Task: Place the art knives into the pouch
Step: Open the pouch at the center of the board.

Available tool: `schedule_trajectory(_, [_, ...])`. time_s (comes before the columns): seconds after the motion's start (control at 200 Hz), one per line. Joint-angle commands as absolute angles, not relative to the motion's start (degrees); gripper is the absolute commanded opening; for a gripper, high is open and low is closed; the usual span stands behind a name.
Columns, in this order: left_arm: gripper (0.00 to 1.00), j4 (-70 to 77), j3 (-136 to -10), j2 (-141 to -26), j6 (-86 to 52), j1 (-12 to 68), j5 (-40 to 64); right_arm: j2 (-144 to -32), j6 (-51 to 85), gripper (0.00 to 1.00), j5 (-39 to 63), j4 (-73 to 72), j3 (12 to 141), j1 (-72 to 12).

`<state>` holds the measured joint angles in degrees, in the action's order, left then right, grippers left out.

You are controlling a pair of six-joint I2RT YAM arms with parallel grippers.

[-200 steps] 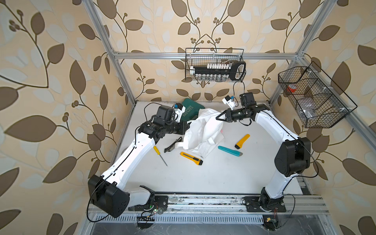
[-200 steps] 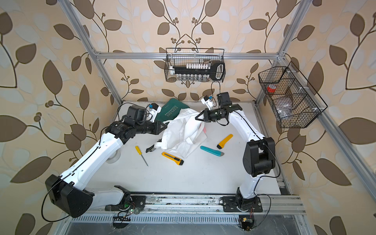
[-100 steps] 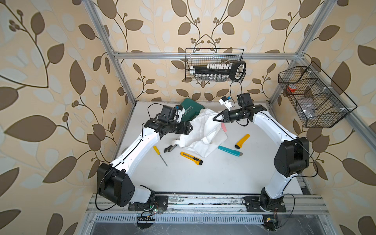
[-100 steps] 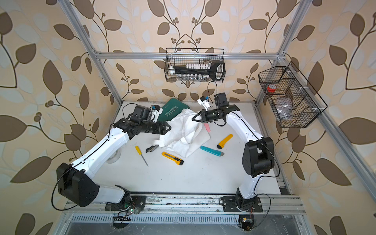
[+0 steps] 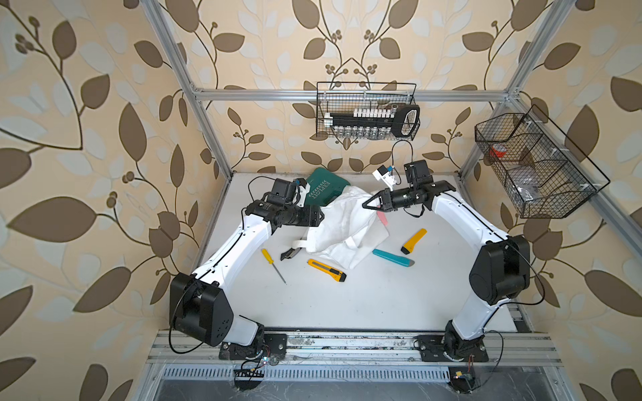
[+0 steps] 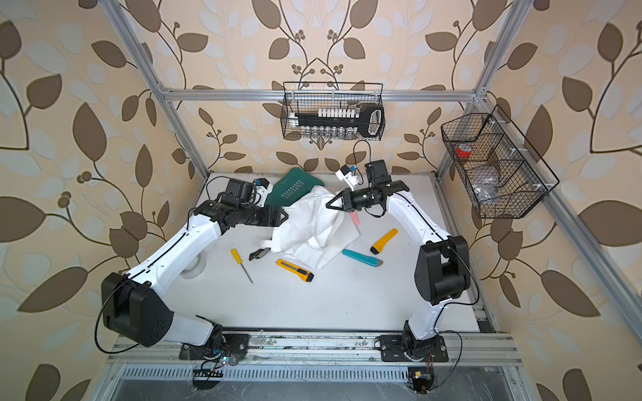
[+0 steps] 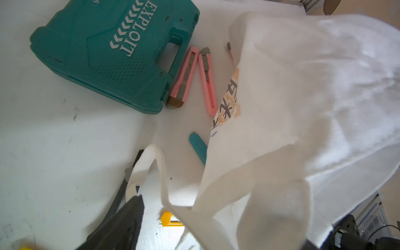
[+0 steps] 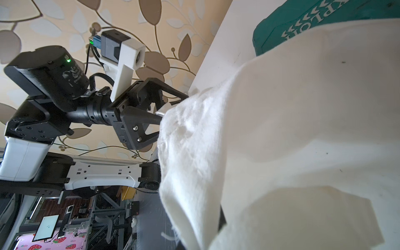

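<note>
"Where is the pouch [image 5: 342, 225] at this moment?"

"In the far middle of the table [image 5: 364, 298], partly over the green case [image 5: 323, 187]. The right gripper [image 5: 366, 205] has its jaws closed on the upper hem and holds that part lifted. The rest hangs down and lies crumpled."

"And the left gripper [image 8: 173, 107]?"

"Its jaws stand wide apart, just at the left edge of the cloth. I see nothing held in them."

"So no knife is taken?"

"None. Several lie on the table: a yellow knife [image 5: 326, 270] on the near side of the pouch, a teal knife [image 5: 392, 257] and an orange knife [image 5: 413, 240] to the right, and two pink knives [image 7: 184, 75] far, beside the case. Which one is meant, I cannot tell."

"How will they handle?"

"I think light, stiff, smooth plastic, a little slippery. I would grip one across the middle of the body, away from the blade end. The pouch is thin and soft and has no shape of its own. The mouth probably closes unless the hem is held at two places. One handle [image 5: 298, 244] lies over a dark knife [image 5: 289, 253], so it may drag that."
</note>
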<state>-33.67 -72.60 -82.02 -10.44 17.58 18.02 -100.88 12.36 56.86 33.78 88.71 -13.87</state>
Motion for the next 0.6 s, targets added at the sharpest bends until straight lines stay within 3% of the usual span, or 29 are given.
schedule_trajectory(0.0, [0.83,-30.12,-71.63,-82.18,-10.23,17.58,22.87,-98.96,11.95,0.00,59.28,32.48,87.84,-14.11])
schedule_trajectory(0.27, [0.83,-26.40,-70.62,-88.73,-10.41,17.80,26.91,-97.71,12.78,0.00,60.64,30.97,87.37,-14.22])
schedule_trajectory(0.36, [0.79,-24.98,-70.75,-90.39,-11.11,18.61,27.48,-97.14,13.27,0.00,60.73,30.41,86.95,-14.24])
schedule_trajectory(0.415, [0.66,-25.13,-71.84,-91.46,-10.92,19.77,27.10,-96.98,13.35,0.00,60.57,30.28,86.91,-14.26])
schedule_trajectory(0.53, [0.00,-28.08,-75.81,-92.57,-10.63,20.74,24.58,-96.94,13.23,0.00,58.57,31.52,87.07,-14.28])
schedule_trajectory(0.595, [0.00,-31.49,-78.72,-91.64,-10.33,20.74,24.12,-97.03,11.81,0.00,55.37,34.81,88.23,-14.24])
